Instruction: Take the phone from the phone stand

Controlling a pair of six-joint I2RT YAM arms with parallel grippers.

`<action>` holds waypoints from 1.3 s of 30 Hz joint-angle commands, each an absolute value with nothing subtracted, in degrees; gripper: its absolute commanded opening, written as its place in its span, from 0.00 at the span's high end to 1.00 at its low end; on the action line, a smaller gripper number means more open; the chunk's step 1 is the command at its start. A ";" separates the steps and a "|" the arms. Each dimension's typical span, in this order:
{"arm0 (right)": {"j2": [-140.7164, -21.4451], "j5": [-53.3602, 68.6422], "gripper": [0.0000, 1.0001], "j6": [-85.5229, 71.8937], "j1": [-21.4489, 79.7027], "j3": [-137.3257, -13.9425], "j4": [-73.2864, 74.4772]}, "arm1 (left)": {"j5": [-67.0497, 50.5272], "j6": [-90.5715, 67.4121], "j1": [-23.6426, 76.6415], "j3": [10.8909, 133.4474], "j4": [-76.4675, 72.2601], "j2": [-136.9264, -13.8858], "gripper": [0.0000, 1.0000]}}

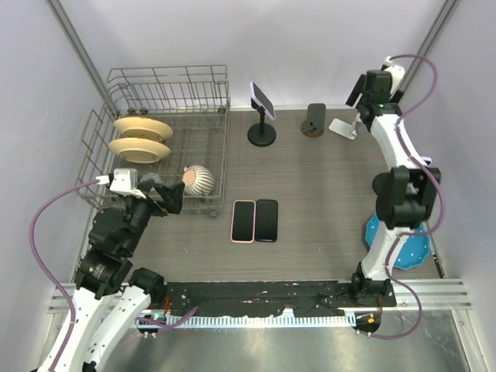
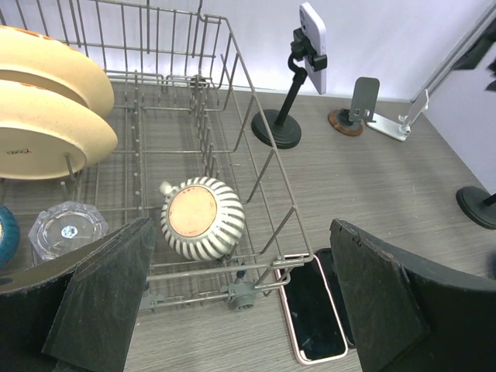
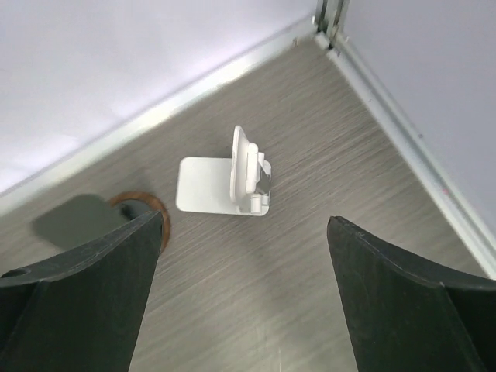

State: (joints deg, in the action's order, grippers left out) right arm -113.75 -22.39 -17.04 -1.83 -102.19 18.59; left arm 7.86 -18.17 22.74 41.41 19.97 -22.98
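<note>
While the phone [image 1: 262,98] is sitting in its phone stand [image 1: 262,135], the right gripper [image 3: 244,232] and the left gripper [image 2: 240,248] are hanging empty, jaws apart.

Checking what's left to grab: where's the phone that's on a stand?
Top view, back centre: the phone sits on the black stand, just right of the dish rack.

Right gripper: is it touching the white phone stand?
Apart. The right wrist view shows bare table between the white phone stand and both fingers of the open right gripper.
</note>
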 commanded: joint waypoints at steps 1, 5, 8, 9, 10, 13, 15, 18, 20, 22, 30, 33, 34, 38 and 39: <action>-97.41 -24.33 0.06 -16.61 -1.58 -97.40 20.65 | 7.91 -18.54 22.50 41.66 17.58 -21.36 0.00; -84.76 -29.42 0.03 -16.61 -1.67 -90.29 25.91 | 8.26 -18.46 22.94 41.48 17.49 -20.39 0.00; -79.12 -33.29 0.00 -17.22 -1.84 -85.63 29.51 | 8.35 -18.54 23.55 41.48 17.49 -19.69 0.00; -75.71 -34.09 0.00 -17.49 -2.02 -84.47 30.40 | 8.35 -18.63 23.55 41.48 17.49 -19.60 0.00; -74.19 -34.88 0.00 -17.93 -2.20 -83.42 31.37 | 8.35 -18.63 23.64 41.40 17.49 -19.60 0.00; -69.27 -38.05 0.00 -19.95 -3.16 -79.73 35.06 | 8.35 -18.63 24.08 41.40 17.31 -19.25 0.00; -67.60 -37.01 0.00 -21.26 -5.43 -77.18 36.56 | 8.35 -18.55 24.26 41.31 17.31 -19.16 0.00; -67.24 -34.72 0.00 -22.23 -8.95 -75.50 37.70 | 8.52 -18.63 24.35 41.22 17.32 -18.98 0.00; -68.46 -34.80 0.00 -22.94 -9.75 -74.71 37.36 | 8.53 -18.55 24.52 41.31 17.31 -18.72 0.00; -69.52 -35.42 0.01 -23.64 -9.84 -74.53 37.09 | 8.79 -18.63 24.43 41.31 17.31 -18.72 0.00; -74.78 -37.88 0.17 -24.70 -10.28 -70.40 31.20 | 9.05 -18.37 24.52 41.31 17.40 -18.72 0.00; -76.11 -37.62 0.21 -24.96 -10.46 -69.35 30.76 | 9.05 -18.46 24.43 41.22 17.40 -19.07 0.00; -76.03 -37.70 0.24 -24.79 -10.37 -69.00 30.50 | 8.97 -18.46 24.43 41.22 17.40 -19.16 0.00; -75.85 -38.93 0.37 -23.82 -10.63 -67.94 29.18 | 8.96 -18.37 24.43 41.22 17.40 -19.42 0.00; -76.02 -39.28 0.39 -23.38 -10.63 -67.94 29.18 | 8.96 -18.28 24.43 41.31 17.49 -19.42 0.00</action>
